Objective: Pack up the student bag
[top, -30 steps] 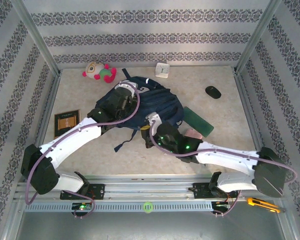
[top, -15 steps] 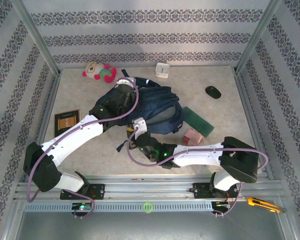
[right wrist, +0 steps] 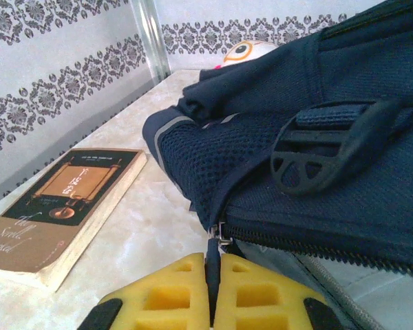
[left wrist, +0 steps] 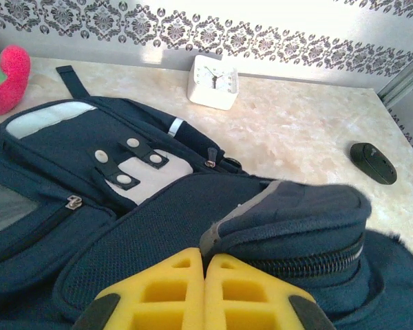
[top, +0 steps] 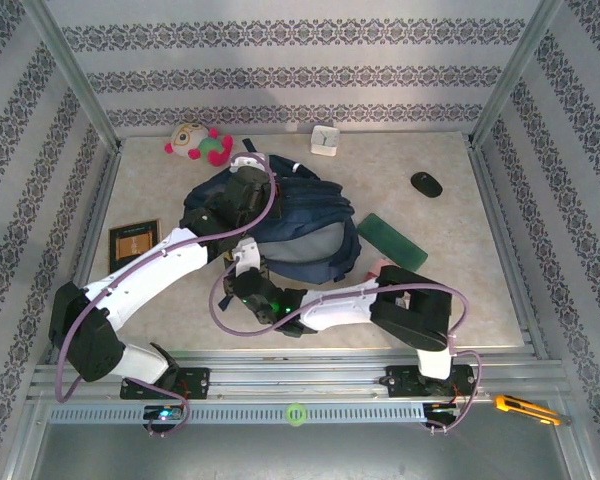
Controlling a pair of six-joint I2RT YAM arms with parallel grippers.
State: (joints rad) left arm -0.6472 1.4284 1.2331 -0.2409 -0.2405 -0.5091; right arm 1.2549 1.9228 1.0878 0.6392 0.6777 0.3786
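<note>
Clamped shut, both sides: left gripper (left wrist: 205, 260) on student bag (left wrist: 144, 227) opening edge, right gripper (right wrist: 212, 267) on zipper pull (right wrist: 219, 237).

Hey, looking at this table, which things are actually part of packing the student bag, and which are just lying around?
In the job:
- student bag
- left gripper, shut on the bag
- right gripper, shut on the bag

Lying about, untouched, though some may be meant for packing:
- book
- plush toy
- white clock
- black mouse
- green case
- yellow utility knife
</note>
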